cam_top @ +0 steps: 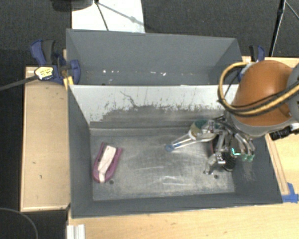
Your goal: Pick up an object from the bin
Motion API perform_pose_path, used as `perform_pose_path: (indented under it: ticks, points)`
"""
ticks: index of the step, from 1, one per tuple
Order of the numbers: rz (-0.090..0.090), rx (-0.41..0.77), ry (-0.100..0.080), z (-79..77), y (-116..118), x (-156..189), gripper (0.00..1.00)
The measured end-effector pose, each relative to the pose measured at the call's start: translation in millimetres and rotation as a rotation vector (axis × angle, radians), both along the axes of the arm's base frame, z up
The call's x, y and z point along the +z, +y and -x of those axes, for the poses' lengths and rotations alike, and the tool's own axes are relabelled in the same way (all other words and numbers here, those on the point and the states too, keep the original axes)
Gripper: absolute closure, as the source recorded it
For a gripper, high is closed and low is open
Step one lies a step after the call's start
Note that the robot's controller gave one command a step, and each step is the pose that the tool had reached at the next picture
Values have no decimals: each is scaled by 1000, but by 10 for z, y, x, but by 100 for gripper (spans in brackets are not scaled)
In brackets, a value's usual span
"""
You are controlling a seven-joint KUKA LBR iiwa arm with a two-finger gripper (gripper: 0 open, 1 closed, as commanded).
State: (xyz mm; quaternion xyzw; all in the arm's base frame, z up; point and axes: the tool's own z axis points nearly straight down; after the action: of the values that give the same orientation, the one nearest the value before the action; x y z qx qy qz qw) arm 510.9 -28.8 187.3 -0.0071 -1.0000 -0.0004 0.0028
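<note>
**A:** Camera view first. Where is the gripper (215,166)?

**B:** In the lower right of the frame, down over the bin (79,148) floor near its right wall, below the arm's orange cover (261,96). I cannot tell whether it is open or closed, because dark parts and cables crowd that spot.

**A:** And what lies in there?

**B:** 1 thing. The part reaching out to the left is one of the gripper's own fingers. Its pale round joint is just left of the rest of the gripper, and the thin clear finger slants down-left to a blue tip. I cannot tell whether the joint and the rest of the gripper touch there. The loose thing is purple with a white middle, at the lower left of the floor and well apart from the gripper.

**A:** What would you call the target?

**B:** The purple thing, I'd judge, simply because it is the only one. Nothing shows it held.

**A:** How will it handle?

**B:** The purple thing looks soft and fat, so I'd squeeze it across its short width.
</note>
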Motion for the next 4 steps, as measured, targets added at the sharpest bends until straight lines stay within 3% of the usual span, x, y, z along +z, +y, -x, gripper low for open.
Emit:
perform_pose_path:
  ticks: [1, 2, 3, 4]
  points:
    - [-1, 130, -20, -823, -83, -1143, 0]
    - [3, 25, -14, -821, -577, -850, 0]
    - [-4, -69, -9, -631, -802, -855, 0]
    - [-13, -311, -31, -586, -803, -1094, 0]
